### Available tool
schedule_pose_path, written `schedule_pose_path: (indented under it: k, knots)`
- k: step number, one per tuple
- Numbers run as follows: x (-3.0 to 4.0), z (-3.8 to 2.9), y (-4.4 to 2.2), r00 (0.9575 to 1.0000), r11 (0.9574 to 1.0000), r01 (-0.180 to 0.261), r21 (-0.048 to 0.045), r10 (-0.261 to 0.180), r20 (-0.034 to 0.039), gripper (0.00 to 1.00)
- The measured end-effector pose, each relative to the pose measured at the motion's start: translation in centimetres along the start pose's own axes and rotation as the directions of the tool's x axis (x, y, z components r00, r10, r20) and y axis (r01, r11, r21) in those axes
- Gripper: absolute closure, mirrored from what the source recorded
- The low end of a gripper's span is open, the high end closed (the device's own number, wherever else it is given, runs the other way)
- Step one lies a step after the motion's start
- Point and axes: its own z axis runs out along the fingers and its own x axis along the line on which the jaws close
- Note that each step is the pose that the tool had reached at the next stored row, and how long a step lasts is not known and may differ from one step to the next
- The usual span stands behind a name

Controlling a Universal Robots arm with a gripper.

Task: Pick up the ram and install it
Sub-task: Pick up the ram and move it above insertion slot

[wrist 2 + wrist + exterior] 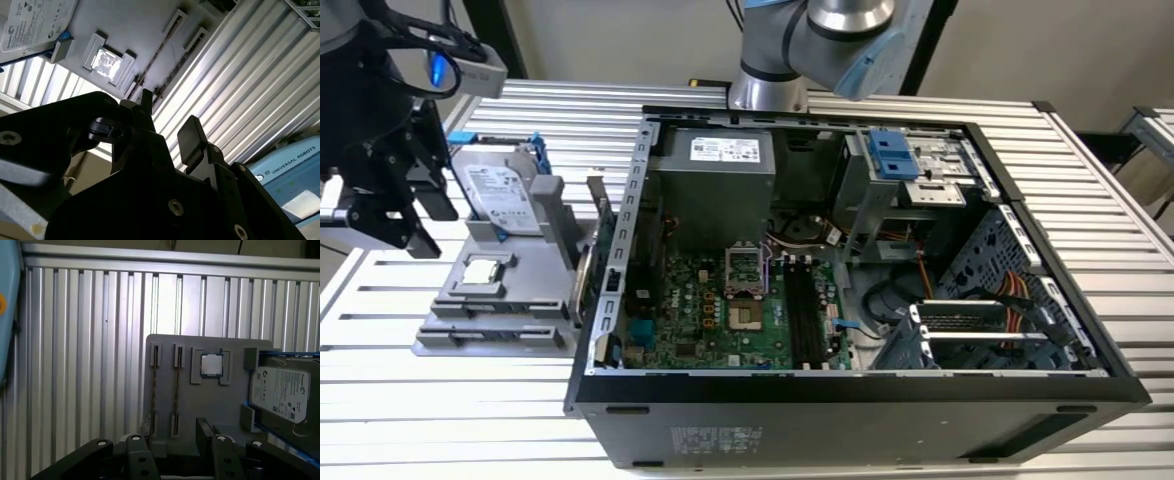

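Progress on this job looks close to nil, as far as I can judge from where things lie. The ram (176, 385) stands on edge in a slot of the gray holder (200, 405), which rests on the slatted worktop (75, 365) beside the open computer case (854, 410), on the exterior view's left. A second stick (154, 385) stands in the neighbouring slot, and the same holder carries the processor chip (211, 364) and the hard drive (282, 390).

The jaws hang above the holder, apart and gripping nothing; the second wrist view shows open space between the two black fingers. In the first wrist view they sit either side of the line of the ram, near its closer end, so I would say the arm is lined up over that stick, not yet down on it. Whether any finger touches the holder I cannot tell, though they look clear of it.

Inside the case, the long black memory slots (803, 315) on the board look unfilled to me, with no stick standing in them. So both halves of the task are outstanding: the ram has not been lifted out of its holder, and nothing has been seated in the machine.
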Motion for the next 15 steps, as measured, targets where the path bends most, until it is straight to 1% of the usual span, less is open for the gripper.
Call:
schedule_pose_path:
  k: [15]
  knots:
    - [0.03,0.9,-0.02,1.0,1.0,0.0,0.0,0.0,0.0,0.0]
